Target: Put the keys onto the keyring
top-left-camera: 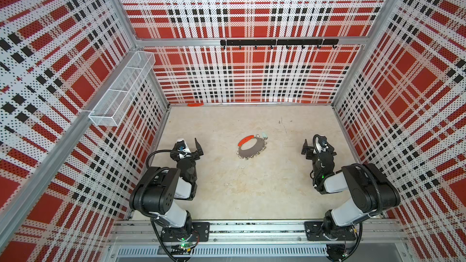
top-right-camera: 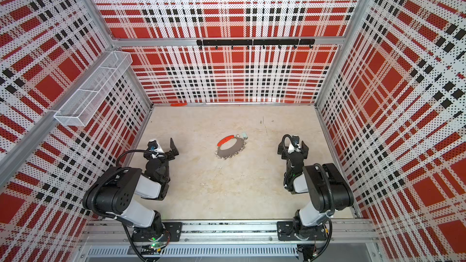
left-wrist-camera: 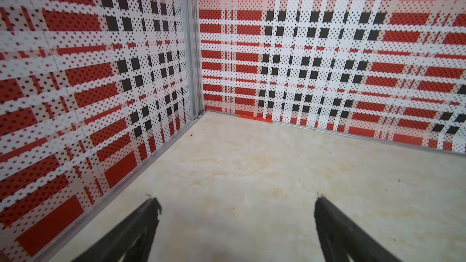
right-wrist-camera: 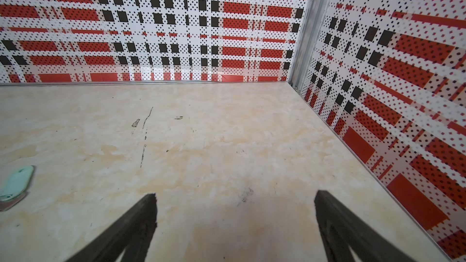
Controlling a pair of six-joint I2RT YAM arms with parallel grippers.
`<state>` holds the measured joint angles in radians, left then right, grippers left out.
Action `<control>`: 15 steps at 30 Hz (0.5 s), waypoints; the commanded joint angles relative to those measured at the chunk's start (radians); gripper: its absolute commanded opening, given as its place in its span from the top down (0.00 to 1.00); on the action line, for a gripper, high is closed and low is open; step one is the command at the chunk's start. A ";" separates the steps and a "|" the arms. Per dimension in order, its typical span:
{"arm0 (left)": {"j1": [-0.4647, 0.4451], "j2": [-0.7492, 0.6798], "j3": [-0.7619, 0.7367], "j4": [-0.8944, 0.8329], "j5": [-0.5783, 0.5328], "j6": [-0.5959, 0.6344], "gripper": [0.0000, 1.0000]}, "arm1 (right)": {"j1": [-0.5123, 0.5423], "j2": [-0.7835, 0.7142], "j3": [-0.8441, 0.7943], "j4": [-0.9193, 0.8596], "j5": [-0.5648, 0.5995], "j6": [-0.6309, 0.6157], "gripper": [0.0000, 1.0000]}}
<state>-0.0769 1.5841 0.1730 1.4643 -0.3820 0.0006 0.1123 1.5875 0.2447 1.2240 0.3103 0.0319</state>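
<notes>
Currently left tool (left-wrist-camera: 237, 199) and right tool (right-wrist-camera: 235, 194) both hold their jaws wide apart, empty, flanking the keyring (top-left-camera: 248, 152) on the bench (top-left-camera: 227, 190); keys (top-left-camera: 264, 135) lie just beside its far rim, so probably: right tool approaches low, pinches the teal tag (right-wrist-camera: 15, 182), avoids the wire loops (top-left-camera: 264, 145).

Scuffed and matt, a cream marbled table (top-left-camera: 252, 197) carries a dull grey keyring (top-left-camera: 245, 152) with a smooth red, plastic-looking segment (top-left-camera: 245, 139) and shiny wire loops (top-left-camera: 264, 147). Beside the keyring, the keys (top-left-camera: 264, 135) bear a pale teal plastic tag (right-wrist-camera: 17, 180). Around it stand perforated plaid-printed walls (top-left-camera: 252, 76), bare-metal rails (top-left-camera: 176, 42) and a white wire-mesh basket (top-left-camera: 121, 89). The left gripper (left-wrist-camera: 236, 199) has matt black fingers (left-wrist-camera: 141, 225), rough at the tips.
</notes>
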 commanded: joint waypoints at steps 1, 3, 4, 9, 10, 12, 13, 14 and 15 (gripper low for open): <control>0.005 -0.002 0.003 0.014 -0.018 -0.005 0.02 | -0.008 -0.006 0.012 0.017 -0.003 0.000 0.00; 0.005 -0.002 0.003 0.014 -0.018 -0.006 0.02 | -0.008 -0.007 0.012 0.018 -0.002 0.000 0.00; 0.005 -0.002 0.004 0.014 -0.018 -0.005 0.02 | -0.008 -0.006 0.012 0.017 -0.002 0.000 0.00; 0.006 -0.002 0.005 0.013 -0.017 -0.005 0.02 | -0.008 -0.007 0.014 0.016 -0.002 0.000 0.00; 0.006 -0.002 0.005 0.013 -0.017 -0.005 0.02 | -0.008 -0.007 0.013 0.015 -0.002 0.000 0.00; 0.005 -0.001 0.005 0.013 -0.017 -0.005 0.02 | -0.008 -0.007 0.016 0.013 -0.002 0.000 0.00; 0.005 -0.001 0.005 0.014 -0.017 -0.005 0.02 | -0.008 -0.007 0.016 0.012 -0.002 0.000 0.00; 0.004 -0.002 0.005 0.013 -0.017 -0.005 0.02 | -0.009 -0.006 0.016 0.012 -0.002 0.000 0.00; 0.004 -0.002 0.005 0.014 -0.017 -0.006 0.02 | -0.009 -0.005 0.016 0.011 -0.001 0.000 0.00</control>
<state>-0.0772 1.5841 0.1741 1.4647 -0.3862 -0.0006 0.1120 1.5879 0.2459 1.2236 0.3103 0.0341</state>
